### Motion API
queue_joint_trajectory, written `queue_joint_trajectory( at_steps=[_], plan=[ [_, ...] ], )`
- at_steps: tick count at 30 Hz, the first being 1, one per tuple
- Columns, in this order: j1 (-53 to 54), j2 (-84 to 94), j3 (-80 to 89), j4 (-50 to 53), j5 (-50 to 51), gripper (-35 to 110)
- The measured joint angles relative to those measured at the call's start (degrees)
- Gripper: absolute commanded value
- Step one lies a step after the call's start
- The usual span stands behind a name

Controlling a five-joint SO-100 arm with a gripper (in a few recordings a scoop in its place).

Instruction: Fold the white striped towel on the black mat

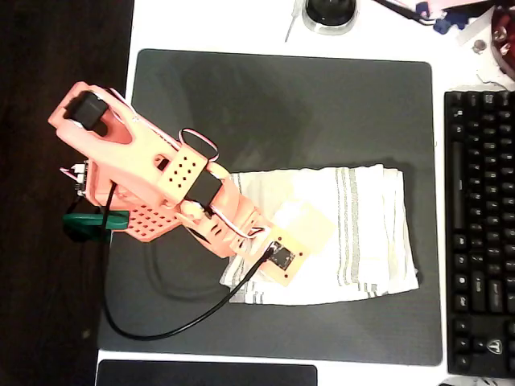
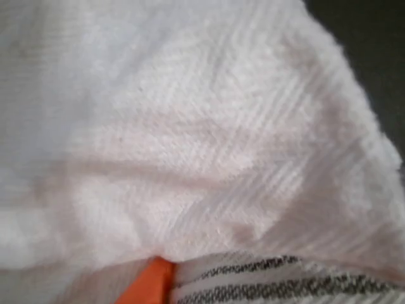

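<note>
The white striped towel (image 1: 354, 233) lies on the right half of the black mat (image 1: 282, 104), and it looks doubled over. The orange arm's gripper (image 1: 283, 256) sits over its left part. I cannot tell if the fingers (image 2: 150, 284) are open. The mat lies on a white table (image 1: 225, 24). A black keyboard (image 1: 480, 233) is at the right.

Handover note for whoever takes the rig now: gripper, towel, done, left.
Gripper: low over the towel's left part in the overhead view; the wrist view has cloth right against an orange fingertip. Open or shut, cannot tell.
Towel: on the mat, lower right of centre, near the keyboard. Layered edges at right suggest one fold is already in.
Left: confirm the grasp, finish the fold, release, retract.
</note>
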Motion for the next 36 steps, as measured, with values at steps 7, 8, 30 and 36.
queue_joint_trajectory(
  at_steps=[7, 8, 30, 36],
  plan=[
    [0.0, -0.8, -3.3, 5.4, -1.1, 6],
    [0.0, -0.6, -3.7, 6.8, -0.7, 10],
    [3.6, -1.8, -11.4, 19.1, -3.6, 21],
    [5.3, -3.3, -8.2, 14.2, -5.4, 21]
  ],
)
